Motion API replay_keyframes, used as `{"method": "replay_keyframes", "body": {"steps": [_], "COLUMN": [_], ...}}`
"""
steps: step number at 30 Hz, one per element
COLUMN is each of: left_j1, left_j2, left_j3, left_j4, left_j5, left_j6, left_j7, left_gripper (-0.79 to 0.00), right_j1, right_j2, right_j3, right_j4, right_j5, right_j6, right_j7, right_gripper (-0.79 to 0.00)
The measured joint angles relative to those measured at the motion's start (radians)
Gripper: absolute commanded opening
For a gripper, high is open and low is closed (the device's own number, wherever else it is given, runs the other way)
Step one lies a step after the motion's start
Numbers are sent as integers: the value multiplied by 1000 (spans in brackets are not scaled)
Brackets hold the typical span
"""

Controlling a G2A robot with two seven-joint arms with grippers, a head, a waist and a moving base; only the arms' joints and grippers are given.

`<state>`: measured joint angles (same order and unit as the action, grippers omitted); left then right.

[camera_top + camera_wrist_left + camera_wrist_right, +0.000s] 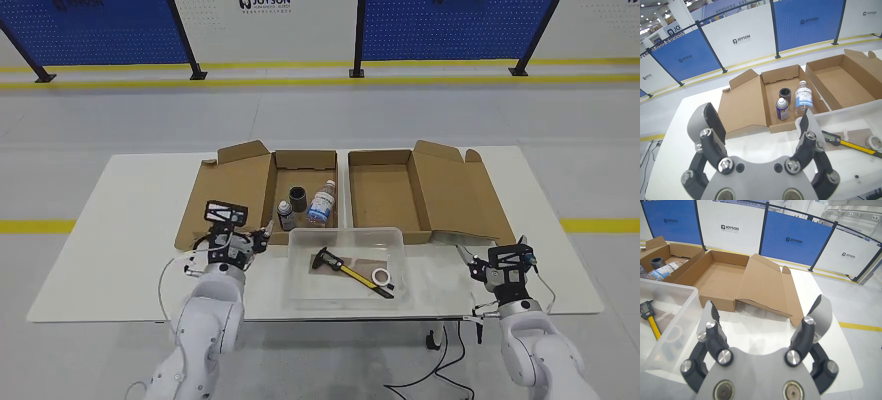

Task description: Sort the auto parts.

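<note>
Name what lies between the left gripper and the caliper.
Just bare table and the clear bin's wall separate left gripper and caliper; top view shows it.

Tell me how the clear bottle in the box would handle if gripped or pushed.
The clear bottle lies on its side, so a push would probably roll it. Its thin-looking plastic likely dents when squeezed.
</note>
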<state>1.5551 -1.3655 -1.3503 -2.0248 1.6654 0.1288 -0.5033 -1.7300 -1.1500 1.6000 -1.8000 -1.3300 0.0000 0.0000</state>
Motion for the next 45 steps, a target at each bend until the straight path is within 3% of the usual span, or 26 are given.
{"method": "replay_keyframes", "body": {"steps": [11,27,32,37,45], "left_j1": [93,94,94,94,94], "left_j2": [-6,-6,-6,-6,-6], "left_j3": [53,54,54,54,54], "left_j4": [-64,-64,-64,-64,-64], "left_j5": [126,130,130,130,130], "left_j6": [101,108,108,108,108], "left_j7": [-41,-45,-46,-46,-46], "left_gripper": [0,0,0,0,0], "right_j1": [0,0,33,97,300], "right_j2": [0,0,-2,-5,-11], "right_j3": [0,0,-28,-56,-170], "right_j4": [0,0,-8,-26,-26], "right_j5": [0,0,-7,8,66], "right_j6": [0,0,-42,-74,-208], "right_j7": [0,0,7,109,402], "right_gripper": [0,0,0,0,0]}}
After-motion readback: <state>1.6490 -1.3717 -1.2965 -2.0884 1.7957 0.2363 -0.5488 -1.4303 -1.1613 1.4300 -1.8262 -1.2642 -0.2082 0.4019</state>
